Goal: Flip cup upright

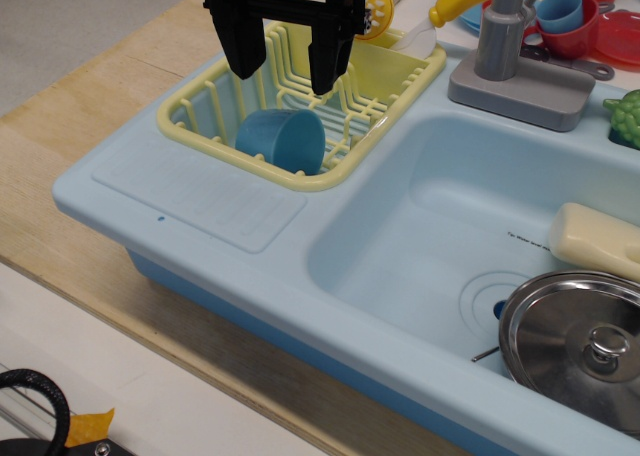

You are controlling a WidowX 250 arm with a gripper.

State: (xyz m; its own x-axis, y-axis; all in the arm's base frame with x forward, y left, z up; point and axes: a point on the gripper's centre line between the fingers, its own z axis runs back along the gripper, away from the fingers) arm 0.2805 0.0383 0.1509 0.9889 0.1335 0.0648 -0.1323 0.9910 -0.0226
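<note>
The medium-blue cup [282,139] lies on its side in the near corner of the yellow dish rack [200,111], its opening facing right and toward me. My black gripper [287,71] hangs open just above and behind the cup. Its two fingers point down, spread about as wide as the cup, and hold nothing.
The rack sits on the left part of a light-blue toy sink unit [200,201]. The basin [440,226] holds a steel lidded pot [575,346] and a cream object [595,238]. A grey faucet [510,46] stands behind. A small blue cup nested in a red cup [565,21] is at back right.
</note>
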